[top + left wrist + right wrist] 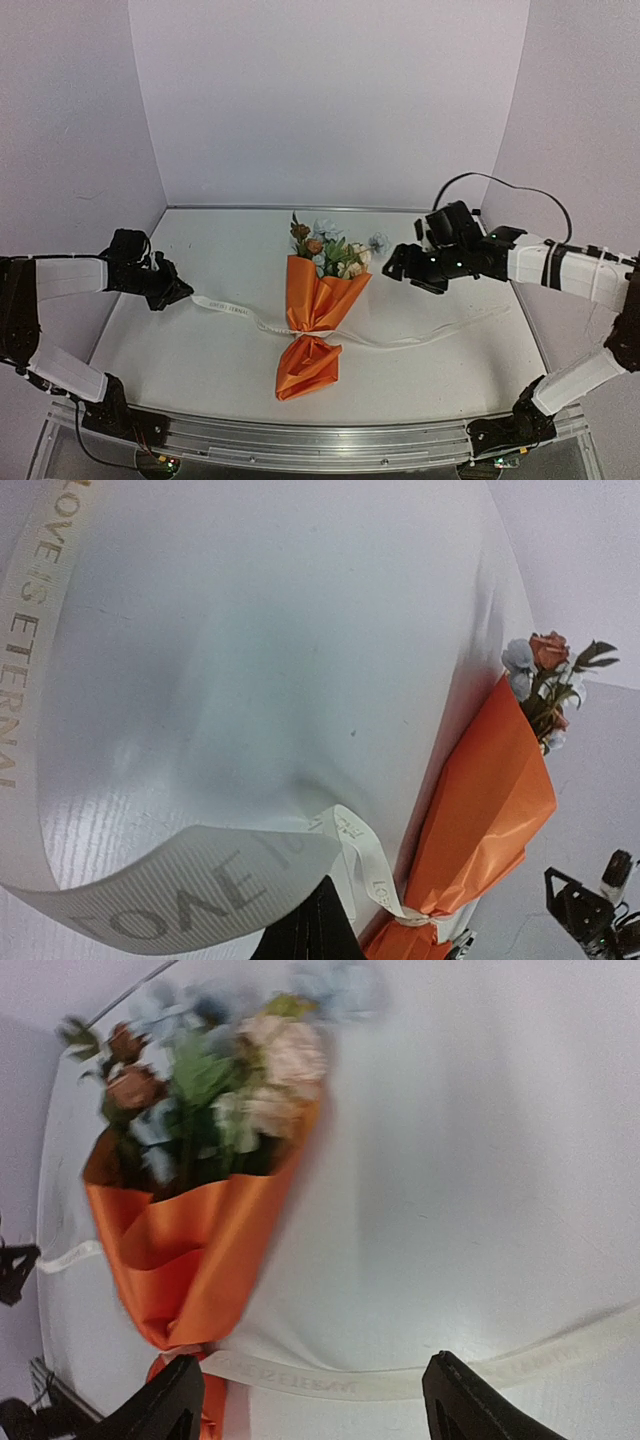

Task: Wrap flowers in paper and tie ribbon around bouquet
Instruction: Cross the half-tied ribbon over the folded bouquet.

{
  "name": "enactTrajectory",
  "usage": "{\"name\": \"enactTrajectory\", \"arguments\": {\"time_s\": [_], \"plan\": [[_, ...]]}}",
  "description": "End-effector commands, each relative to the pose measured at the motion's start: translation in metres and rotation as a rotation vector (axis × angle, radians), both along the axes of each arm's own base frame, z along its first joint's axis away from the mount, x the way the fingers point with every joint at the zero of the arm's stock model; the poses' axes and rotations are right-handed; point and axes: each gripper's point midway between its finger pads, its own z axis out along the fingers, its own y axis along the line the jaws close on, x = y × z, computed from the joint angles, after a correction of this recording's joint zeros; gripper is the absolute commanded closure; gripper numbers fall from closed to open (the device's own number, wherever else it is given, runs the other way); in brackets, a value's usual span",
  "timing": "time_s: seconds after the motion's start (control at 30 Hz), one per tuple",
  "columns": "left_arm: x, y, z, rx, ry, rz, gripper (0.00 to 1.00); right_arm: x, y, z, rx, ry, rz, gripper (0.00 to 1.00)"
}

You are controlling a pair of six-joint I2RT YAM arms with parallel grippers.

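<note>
The jaws of the left gripper are clenched on one end of the ribbon, which leaves them and runs toward 4 o'clock across the table to the bouquet. The jaws of the right gripper stand wide apart with nothing between them. In the right wrist view the ribbon's free tail lies flat on the table below them, running across the gap between the fingers.

The bouquet lies in the middle of the table. Its long axis runs from the flowers at about 12 o'clock to the flared bottom of the paper at about 6 o'clock. The ribbon circles its pinched waist, and a small crossing or knot shows there in the left wrist view, though how firm it is cannot be told.

Seen from above, the free tail leaves the waist toward 3 o'clock, so its long axis lies nearly at right angles to the bouquet. From the right gripper, which hangs beside the blossoms, that tail lies at about 5 o'clock and lower. The right arm is much the nearer to it. The likely next move is a drop onto the tail, with the jaws set across its width.
</note>
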Motion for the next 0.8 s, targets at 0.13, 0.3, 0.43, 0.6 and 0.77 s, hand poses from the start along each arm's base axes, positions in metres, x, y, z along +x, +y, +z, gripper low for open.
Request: {"name": "enactTrajectory", "arguments": {"time_s": [0.13, 0.3, 0.43, 0.6, 0.77], "plan": [[-0.008, -0.013, 0.063, 0.027, -0.142, -0.085, 1.00, 0.000, 0.195, 0.038, -0.044, -0.224, 0.607, 0.18], [-0.020, -0.018, 0.093, 0.008, -0.222, -0.125, 1.00, -0.003, 0.267, 0.023, -0.034, -0.239, 0.786, 0.17], [-0.035, -0.037, 0.119, -0.091, -0.307, -0.234, 1.00, -0.009, 0.301, 0.012, 0.015, -0.213, 0.862, 0.17], [-0.052, -0.050, 0.161, -0.168, -0.440, -0.312, 1.00, -0.027, 0.328, -0.001, 0.067, -0.182, 0.933, 0.15], [-0.060, -0.052, 0.201, -0.179, -0.546, -0.332, 1.00, -0.040, 0.346, -0.010, 0.100, -0.169, 0.969, 0.13]]}}
